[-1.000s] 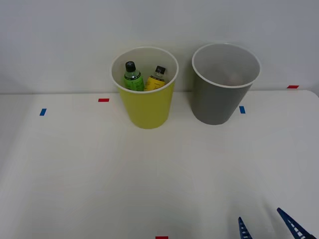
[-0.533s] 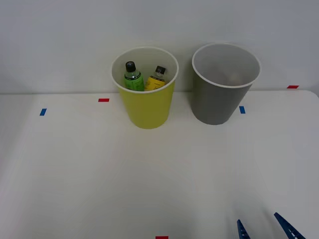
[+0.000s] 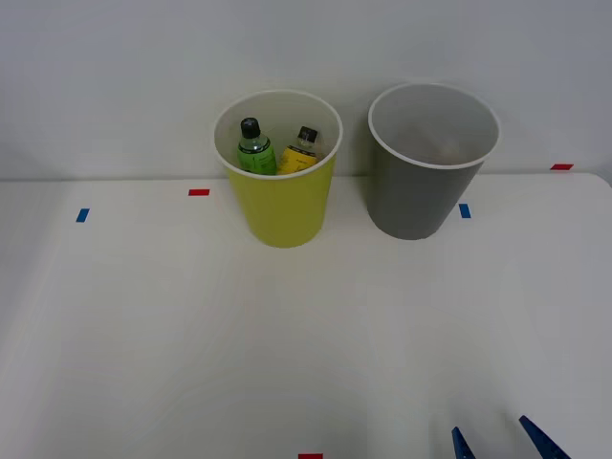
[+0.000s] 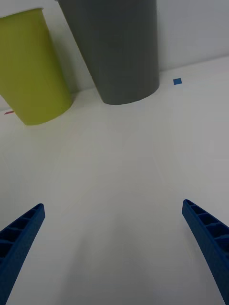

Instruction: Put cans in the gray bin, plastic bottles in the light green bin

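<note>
White table (image 3: pixel 143 335): plastic bottles (image 3: pixel 277 148) in light green bin (image 3: pixel 287 206); gray bin (image 3: pixel 416 196) alongside; right gripper (image 3: pixel 497 442) jaws spread.

The right gripper (image 4: pixel 114 248) has 2 blue fingers (image 4: pixel 21 238), each a long tapering wedge with ribs running crosswise along its length, narrowing to a blunt tip. In the front view the right gripper (image 3: pixel 497 440) appears as 2 slim blue points, also ribbed.

Smooth matt plastic light green bin (image 3: pixel 283 206) and gray bin (image 3: pixel 413 196).
</note>
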